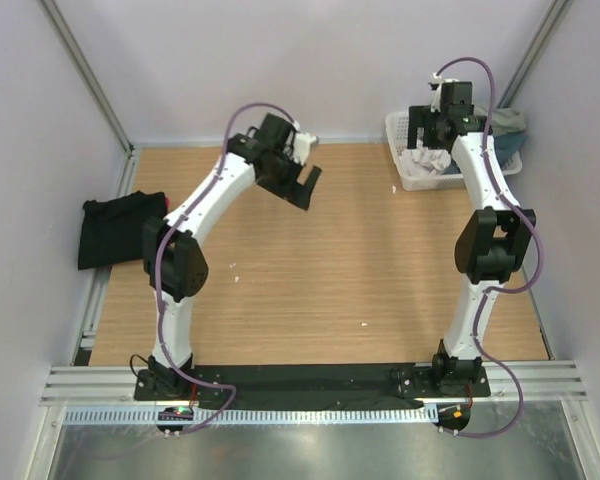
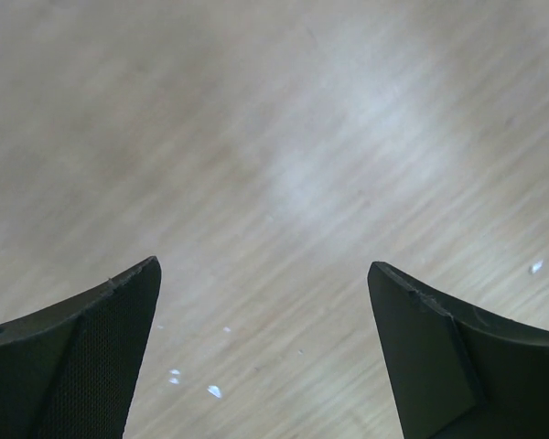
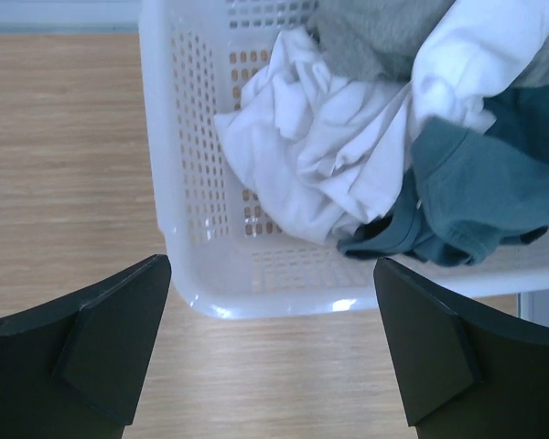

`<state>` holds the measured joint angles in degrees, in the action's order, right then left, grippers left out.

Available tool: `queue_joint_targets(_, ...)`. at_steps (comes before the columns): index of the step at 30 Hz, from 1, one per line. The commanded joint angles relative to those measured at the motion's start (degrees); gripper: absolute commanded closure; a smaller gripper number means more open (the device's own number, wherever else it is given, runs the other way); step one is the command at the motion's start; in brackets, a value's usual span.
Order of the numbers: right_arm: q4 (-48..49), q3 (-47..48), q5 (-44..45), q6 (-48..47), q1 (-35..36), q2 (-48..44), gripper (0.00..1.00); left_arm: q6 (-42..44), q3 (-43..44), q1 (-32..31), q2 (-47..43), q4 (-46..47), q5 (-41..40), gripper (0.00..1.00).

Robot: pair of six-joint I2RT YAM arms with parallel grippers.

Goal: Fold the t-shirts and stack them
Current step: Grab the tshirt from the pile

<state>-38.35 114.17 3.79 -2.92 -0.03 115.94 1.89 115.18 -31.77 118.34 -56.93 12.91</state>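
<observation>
Left claw point(image 2: 263, 273) spread wide over the counter point(image 2: 302, 137), holding nothing; right claw point(image 3: 273, 265) likewise spread above the basket point(image 3: 169, 183), its crumpled shirts point(image 3: 320, 155) cut off at upper right.

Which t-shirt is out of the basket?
The black t-shirt, alone at the left edge of the table. The white t-shirt, teal t-shirt and grey t-shirt sit crumpled in the basket.
</observation>
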Motion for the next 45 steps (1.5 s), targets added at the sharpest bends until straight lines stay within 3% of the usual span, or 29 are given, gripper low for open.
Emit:
queue_joint_targets(1,0.2,9.13,1.13,-1.13,-3.38,4.79,0.0,-1.63,10.21,3.54,-0.05,1.19,2.83,0.05)
queue_joint_targets(8,2.39,21.0,-0.01,-0.6,-5.59,16.93,0.03,-6.54,19.9,8.04,2.94,7.53,5.1,0.07)
queue_joint_targets(15,7.58,23.38,2.87,-0.95,-5.5,22.92,0.04,-10.94,17.63,10.5,3.3,8.59,13.89,0.1)
queue_joint_targets(25,11.36,23.82,6.66,-2.62,-5.51,25.04,0.11,-10.68,17.1,11.47,4.0,8.58,15.3,0.1)
queue_joint_targets(33,9.87,23.73,5.44,-3.67,-5.59,25.65,0.3,-10.24,16.13,10.85,3.21,7.97,14.69,0.11)
queue_joint_targets(38,7.51,21.72,4.65,-4.2,-5.5,25.65,0.47,-10.07,16.22,10.59,3.12,8.15,14.25,0.1)
queue_joint_targets(45,6.8,19.78,4.82,-4.38,-5.51,26.18,0.46,-9.98,15.87,10.32,2.94,7.88,14.08,0.1)
